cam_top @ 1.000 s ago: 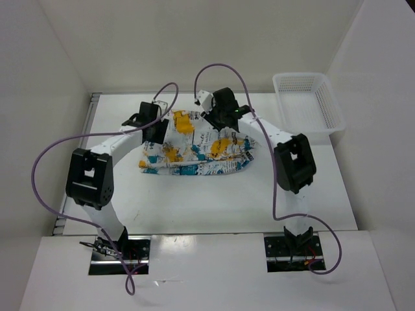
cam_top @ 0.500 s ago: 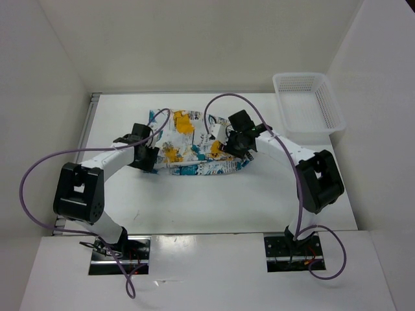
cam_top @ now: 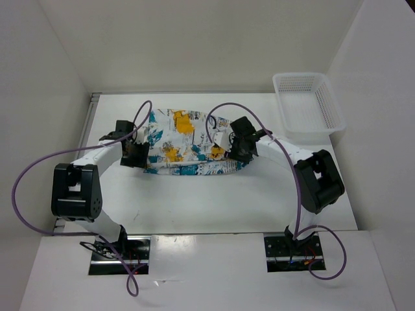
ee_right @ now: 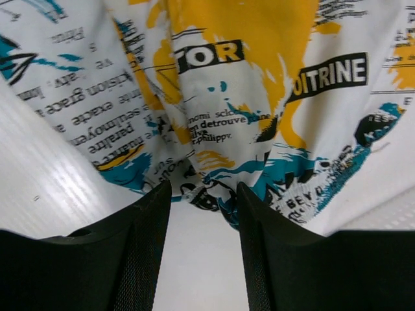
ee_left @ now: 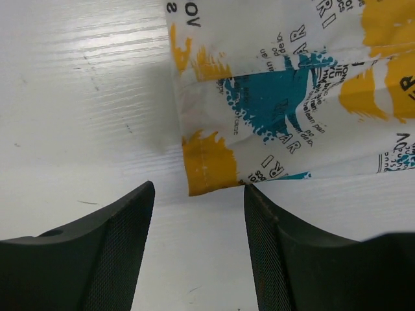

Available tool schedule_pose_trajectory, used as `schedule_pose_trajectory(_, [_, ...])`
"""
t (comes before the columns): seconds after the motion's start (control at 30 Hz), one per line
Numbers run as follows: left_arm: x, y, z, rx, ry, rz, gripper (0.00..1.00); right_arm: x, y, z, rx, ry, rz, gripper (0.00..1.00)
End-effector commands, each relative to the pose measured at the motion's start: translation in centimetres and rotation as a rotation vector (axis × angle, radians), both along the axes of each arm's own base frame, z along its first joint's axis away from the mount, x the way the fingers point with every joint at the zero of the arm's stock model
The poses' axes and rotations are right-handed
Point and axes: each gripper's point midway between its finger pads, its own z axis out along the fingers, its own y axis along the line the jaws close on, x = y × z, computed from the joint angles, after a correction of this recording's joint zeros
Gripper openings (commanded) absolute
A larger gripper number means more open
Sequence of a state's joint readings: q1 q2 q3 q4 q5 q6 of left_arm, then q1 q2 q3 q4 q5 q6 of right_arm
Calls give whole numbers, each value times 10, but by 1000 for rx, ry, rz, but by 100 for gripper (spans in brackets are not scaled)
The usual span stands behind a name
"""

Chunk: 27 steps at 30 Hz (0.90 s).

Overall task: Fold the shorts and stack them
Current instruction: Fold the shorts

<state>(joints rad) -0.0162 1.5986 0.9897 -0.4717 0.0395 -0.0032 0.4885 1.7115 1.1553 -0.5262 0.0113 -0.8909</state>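
Observation:
The shorts (cam_top: 185, 139) lie on the white table, white cloth printed in teal, orange-yellow and black. My left gripper (cam_top: 137, 157) is open at their left edge. In the left wrist view (ee_left: 198, 194) an orange corner of the shorts (ee_left: 207, 165) lies just ahead of the fingertips, with bare table between the jaws. My right gripper (cam_top: 233, 153) is open at their right edge. In the right wrist view (ee_right: 202, 194) the rumpled hem of the shorts (ee_right: 214, 188) reaches in between the two fingertips, and the jaws stand apart.
A white plastic mesh basket (cam_top: 308, 97) stands at the back right of the table (cam_top: 194, 201). White walls close in the back and both sides. Purple cables loop over both arms.
Both grippers have come away from the far edge of the shorts. The left one has moved left and nearer, the right one right and nearer. More of the far part of the shorts shows.

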Motion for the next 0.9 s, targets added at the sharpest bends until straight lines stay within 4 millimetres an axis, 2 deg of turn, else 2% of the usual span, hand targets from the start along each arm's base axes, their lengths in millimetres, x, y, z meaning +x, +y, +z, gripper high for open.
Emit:
schedule_pose_trajectory(0.0, [6, -11, 4, -72, -2, -28, 65, 26, -4, 18, -7, -127, -29, 51])
schedule_pose_trajectory(0.03, [15, -12, 9, -91, -19, -28, 65, 26, -6, 18, -14, -130, -34, 51])
schedule_pose_trajectory(0.13, [20, -15, 13, -127, -27, -36, 65, 29, -7, 18, -16, -149, -41, 48])
schedule_pose_trajectory(0.23, [16, -18, 3, -140, 4, -40, 60, 32, -8, 12, -34, -147, -37, 43])
schedule_pose_trajectory(0.27, [2, -23, -8, -167, 54, -47, 49, 32, -12, 7, -57, -148, -37, 33])
schedule_pose_trajectory(0.3, [2, -23, -8, -167, 54, -47, 42, 32, -12, 7, -57, -148, -37, 33])
schedule_pose_trajectory(0.37, [-9, -21, -18, -156, 86, -39, 26, 34, -10, 9, -52, -157, -37, 21])
schedule_pose_trajectory(0.4, [-9, -18, -20, -140, 82, -33, 20, 34, -11, 5, -57, -149, -37, 20])
schedule_pose_trajectory(0.43, [-7, -18, -20, -139, 73, -34, 12, 36, -9, 9, -52, -158, -37, 20])
schedule_pose_trajectory(0.53, [-4, -16, -18, -131, 64, -31, 6, 29, -9, 6, -60, -116, -12, 28])
schedule_pose_trajectory(0.57, [-4, -16, -18, -131, 64, -31, 0, 29, -9, 6, -64, -117, -4, 34])
schedule_pose_trajectory(0.67, [8, -16, -8, -130, 30, -33, 0, 19, -12, -2, -83, -80, 22, 44])
schedule_pose_trajectory(0.77, [15, -16, -2, -129, 10, -35, 0, 14, -24, -13, -139, -76, 25, 47])
schedule_pose_trajectory(0.87, [19, -14, 1, -119, -2, -31, 0, 23, -23, -10, -129, -123, 4, 47])
